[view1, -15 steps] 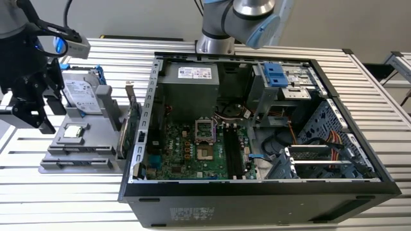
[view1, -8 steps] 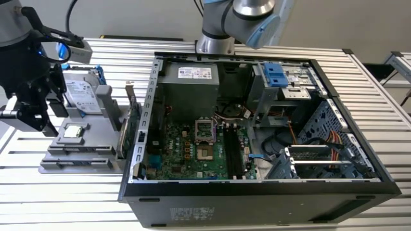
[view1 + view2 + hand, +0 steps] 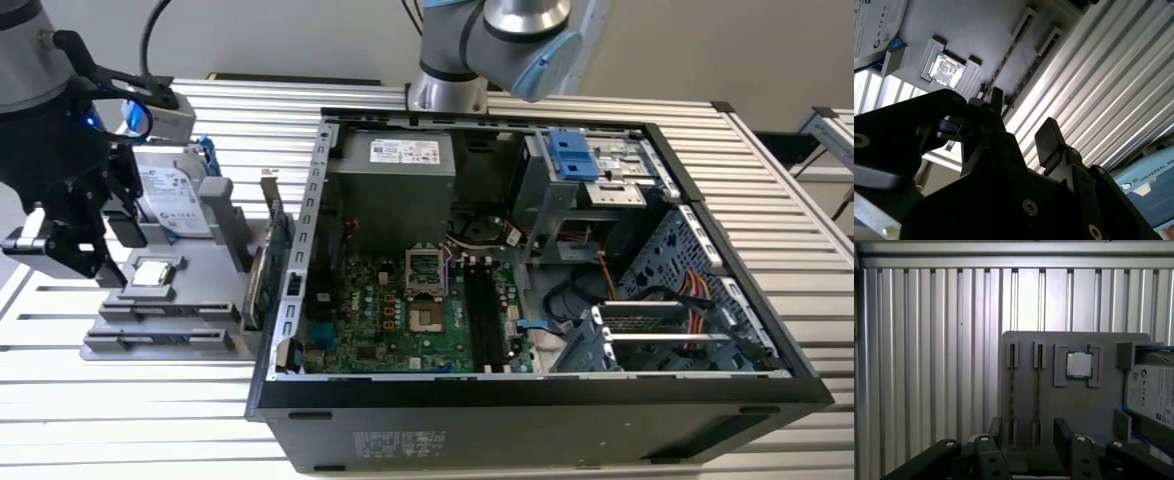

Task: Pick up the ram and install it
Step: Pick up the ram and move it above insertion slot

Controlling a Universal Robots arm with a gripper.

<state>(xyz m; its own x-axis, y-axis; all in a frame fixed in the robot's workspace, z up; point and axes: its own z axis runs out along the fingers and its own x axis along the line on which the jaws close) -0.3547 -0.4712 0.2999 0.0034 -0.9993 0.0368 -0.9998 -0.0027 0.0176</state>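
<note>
We see an arm (image 3: pixel 514 35) of silver-grey tube sections with rounded joints, one of them capped in pale blue, and black cables (image 3: pixel 150 40) running toward the wrist. The gripper (image 3: pixel 87 250) is matt black and angular, built from flat linkage plates, and beside it we note a small grey box (image 3: pixel 158 108) with a blue glow. In both wrist views we find the black body dotted with round silver screws (image 3: pixel 984 439) and ending in two blunt, rectangular fingers (image 3: pixel 1050 140).
</note>
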